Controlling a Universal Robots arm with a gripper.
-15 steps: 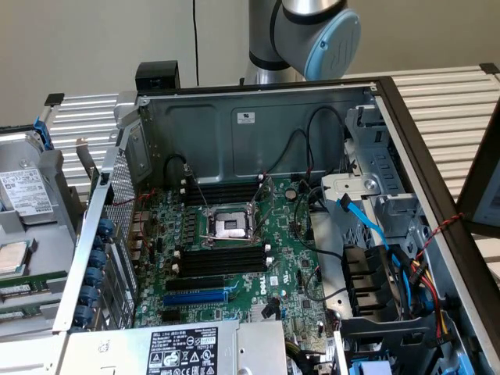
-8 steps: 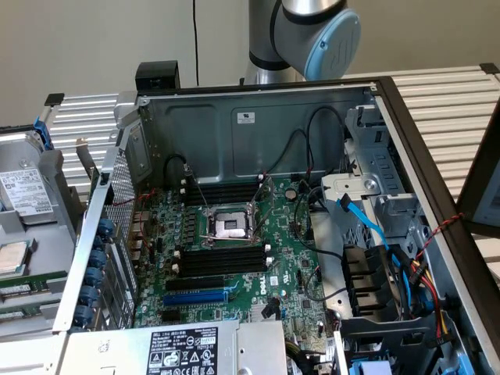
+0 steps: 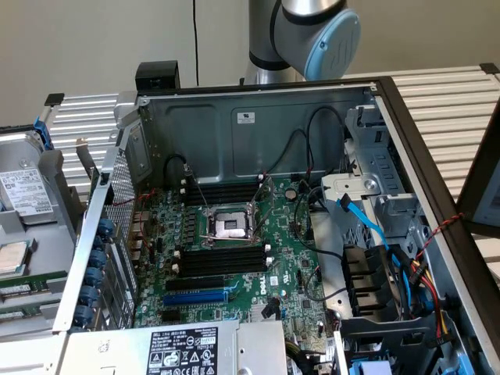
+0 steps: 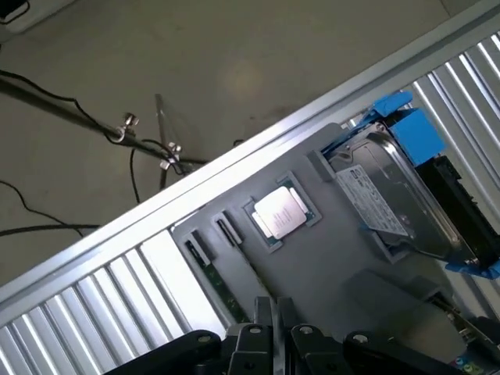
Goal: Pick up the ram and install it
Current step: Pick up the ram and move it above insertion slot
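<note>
Two rams stand on edge in the grey tray (image 4: 344, 266), in narrow grooves along the tray's edge that borders the ribbed bench (image 4: 94, 312). They are long dark-green sticks, apart from the other parts on the tray. Further in on the tray a square processor chip (image 4: 280, 212) sits in a shallow recess, and beyond it a hard drive (image 4: 391, 207) rests against a blue bracket (image 4: 414, 129) at the tray's far side. The gripper (image 4: 273, 305) hangs over the tray, close to one end of the rams; I cannot tell whether it is wide or narrow, nor whether it touches either stick. The open computer case (image 3: 258, 125) stands beside the tray, on the exterior view's right of it, with its black memory slots (image 3: 223, 258) uncovered.
</note>
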